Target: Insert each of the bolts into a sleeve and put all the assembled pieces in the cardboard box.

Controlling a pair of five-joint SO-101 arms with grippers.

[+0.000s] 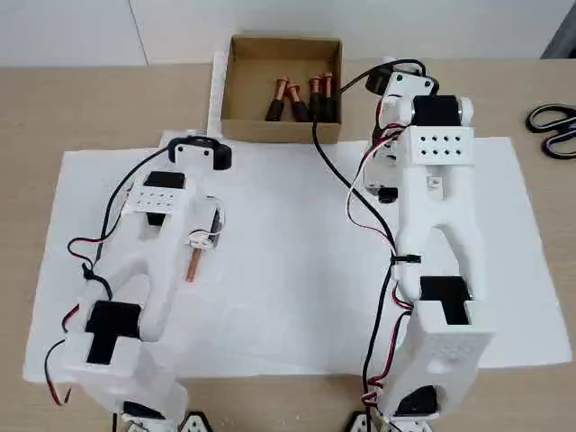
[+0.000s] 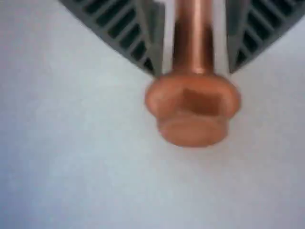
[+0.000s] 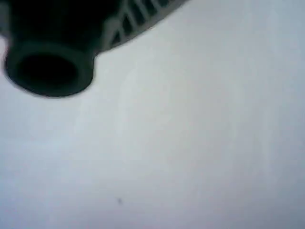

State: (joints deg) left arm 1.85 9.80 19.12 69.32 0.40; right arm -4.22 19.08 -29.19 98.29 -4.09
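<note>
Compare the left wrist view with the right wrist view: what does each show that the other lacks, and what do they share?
Left wrist view: a copper bolt, head towards the camera, clamped between the left gripper's ribbed grey fingers. Right wrist view: a black sleeve, its open bore facing the camera, beside a ribbed grey finger. Both: white paper underneath.

Copper bolt (image 2: 192, 109), black sleeve (image 3: 47, 71), boxed assemblies (image 1: 297, 99)

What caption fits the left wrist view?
Left gripper clamps a copper-coloured flanged bolt over a white paper sheet.
</note>
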